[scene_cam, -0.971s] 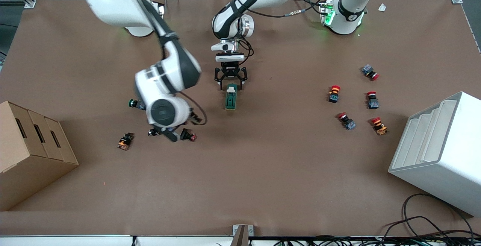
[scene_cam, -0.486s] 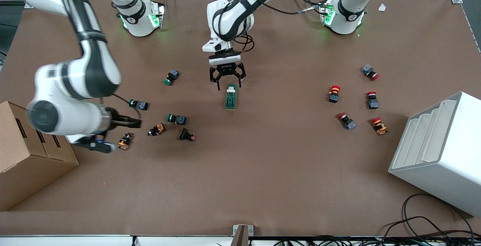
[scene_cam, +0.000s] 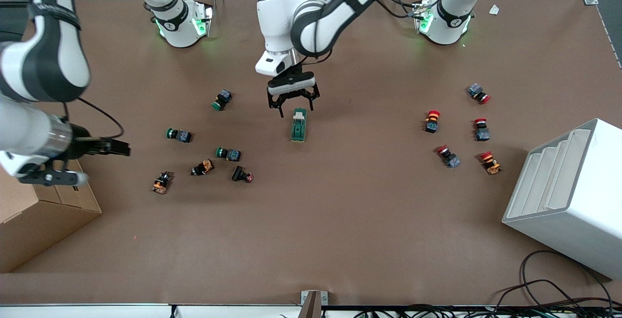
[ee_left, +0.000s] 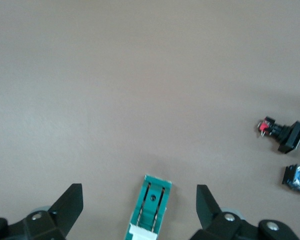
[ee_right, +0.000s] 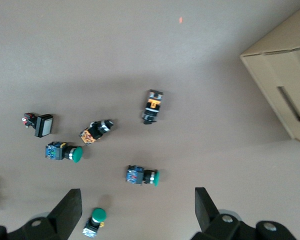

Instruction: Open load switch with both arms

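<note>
At the right arm's end of the table stands a cardboard box (scene_cam: 29, 220), and the right gripper (scene_cam: 116, 148) hangs in the air beside it, over bare brown table (scene_cam: 311, 240), its fingers spread with nothing between them. Toward the middle from there lie scattered push buttons: green-capped ones (scene_cam: 179, 135), two orange-bodied ones (scene_cam: 162, 182) and a black one with a red tip (scene_cam: 242, 175). The load switch (scene_cam: 298, 125) lies near the table's middle, a narrow dark green block lying lengthwise toward the front camera, with a white lever piece on the end nearer the robots' bases; the left wrist view shows two thin dark slots and a small hole along its green top. The left gripper (scene_cam: 291, 102) hovers well above that white end, its fingers released and wide on either side of the switch. Further along sit the red-capped push buttons (scene_cam: 432, 120), and a white stepped bin (scene_cam: 568, 196) stands at the left arm's end.
</note>
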`<state>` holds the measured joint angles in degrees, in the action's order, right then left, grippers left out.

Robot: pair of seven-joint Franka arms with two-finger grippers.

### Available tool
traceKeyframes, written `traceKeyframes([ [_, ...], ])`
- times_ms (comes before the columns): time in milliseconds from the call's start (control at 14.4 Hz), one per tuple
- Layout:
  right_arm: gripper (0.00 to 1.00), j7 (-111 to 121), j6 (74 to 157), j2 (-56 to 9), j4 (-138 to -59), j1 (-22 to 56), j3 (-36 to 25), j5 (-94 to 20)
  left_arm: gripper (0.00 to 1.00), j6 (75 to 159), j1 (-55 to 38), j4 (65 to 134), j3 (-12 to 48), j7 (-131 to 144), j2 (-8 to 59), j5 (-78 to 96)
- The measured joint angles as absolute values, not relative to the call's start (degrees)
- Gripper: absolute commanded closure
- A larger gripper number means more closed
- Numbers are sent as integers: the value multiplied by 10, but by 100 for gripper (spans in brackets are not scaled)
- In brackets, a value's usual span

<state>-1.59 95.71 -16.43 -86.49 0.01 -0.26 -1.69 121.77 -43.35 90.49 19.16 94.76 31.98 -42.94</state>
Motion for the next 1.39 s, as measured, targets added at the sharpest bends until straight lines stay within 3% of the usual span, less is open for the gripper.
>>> traceKeyframes([
  [694,0,3,875,-124,-825,-19,6,-10,0,1129,-205,878,191,477,187,-228],
  [1387,0,3,839,-120,-776,-19,10,-10,0,1015,40,806,192,184,160,-57],
])
